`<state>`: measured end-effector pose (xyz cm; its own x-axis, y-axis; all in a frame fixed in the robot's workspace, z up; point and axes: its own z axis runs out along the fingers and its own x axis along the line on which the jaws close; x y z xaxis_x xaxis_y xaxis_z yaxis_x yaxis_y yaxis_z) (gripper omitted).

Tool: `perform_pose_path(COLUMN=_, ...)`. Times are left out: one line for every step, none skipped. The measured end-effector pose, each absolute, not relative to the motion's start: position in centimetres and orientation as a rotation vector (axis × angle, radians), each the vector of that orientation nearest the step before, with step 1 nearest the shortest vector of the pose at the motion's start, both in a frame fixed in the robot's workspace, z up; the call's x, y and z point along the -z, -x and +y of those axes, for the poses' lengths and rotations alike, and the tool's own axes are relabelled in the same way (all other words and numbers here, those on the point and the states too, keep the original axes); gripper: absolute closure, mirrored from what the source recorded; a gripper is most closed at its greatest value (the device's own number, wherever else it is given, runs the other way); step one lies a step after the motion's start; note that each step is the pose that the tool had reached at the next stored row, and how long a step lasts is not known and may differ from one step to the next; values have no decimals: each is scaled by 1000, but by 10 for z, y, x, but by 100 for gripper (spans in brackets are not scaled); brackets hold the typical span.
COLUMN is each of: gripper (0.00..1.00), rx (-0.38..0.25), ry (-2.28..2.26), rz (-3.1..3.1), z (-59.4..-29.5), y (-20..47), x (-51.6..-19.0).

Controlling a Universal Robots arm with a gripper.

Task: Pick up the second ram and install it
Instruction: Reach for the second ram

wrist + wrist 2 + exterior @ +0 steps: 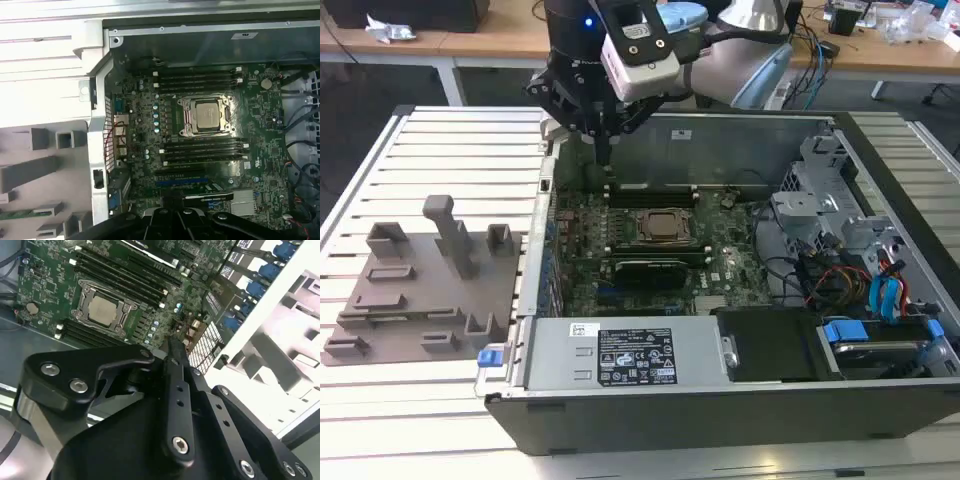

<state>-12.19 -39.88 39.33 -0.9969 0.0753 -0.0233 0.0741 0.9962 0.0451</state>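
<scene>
A thin green strip, the second ram (18, 214), lies flat in a slot of the grey fixture (30, 170) outside the case in the first wrist view. My gripper (605, 157) hangs over the far corner of the open computer case at the exterior view's left, above the motherboard (650, 240) and well apart from the ram. Its fingers (173, 352) look pressed together, with nothing seen between them. Dark memory slots (200, 80) run on both sides of the CPU socket (207, 115). I cannot tell which slots are filled.
The case wall (535, 250) stands between the fixture (420, 290) and the motherboard. A power supply (620, 355) sits along the near side. Drive bays and blue and red cables (880, 290) crowd the exterior view's right. Everything rests on a slatted white table (450, 160).
</scene>
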Motion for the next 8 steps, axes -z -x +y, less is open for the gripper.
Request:
perform_pose_path(gripper=90, rx=-69, ry=-116, rz=3113, z=-399, y=140, x=-393)
perform_pose_path(gripper=90, rx=-69, ry=-116, rz=3112, z=-399, y=153, x=-393)
perform_pose_path(gripper=90, rx=-69, ry=-117, rz=3112, z=-399, y=161, x=-393)
perform_pose_path(gripper=90, rx=-69, ry=-117, rz=3112, z=-399, y=165, x=-393)
perform_pose_path(gripper=90, rx=-69, ry=-116, rz=3111, z=-399, y=170, x=-393)
perform_pose_path(gripper=90, rx=-69, ry=-116, rz=3111, z=-399, y=178, x=-393)
perform_pose_path(gripper=90, rx=-69, ry=-116, rz=3111, z=-399, y=185, x=-393)
perform_pose_path(gripper=90, rx=-69, ry=-116, rz=3111, z=-399, y=191, x=-393)
